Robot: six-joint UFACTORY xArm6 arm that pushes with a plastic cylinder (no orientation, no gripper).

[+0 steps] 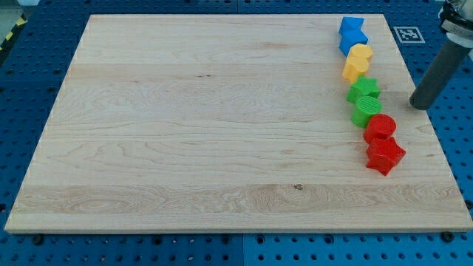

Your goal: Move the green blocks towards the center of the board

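Looking like basically zero progress so far: both greens sitting way over by the tabletop (pixel 222 133) right edge, nowhere near the middle. Green star block (pixel 363 89) touching the green round block (pixel 366 111) just below it, both stuck mid-column in a tight line running down that edge: two blue blocks (pixel 352 35) near the top right corner, two yellow blocks (pixel 358 62) under them, then the greens, then two red blocks (pixel 383 144) at the bottom. Still needing a long shove leftward for both. No gripper here, so nothing released or clenched, just my tip (pixel 419 106) hanging off the right edge, apart from the greens. Blocks looking like ridged matte plastic, tabletop being pale grainy wood.
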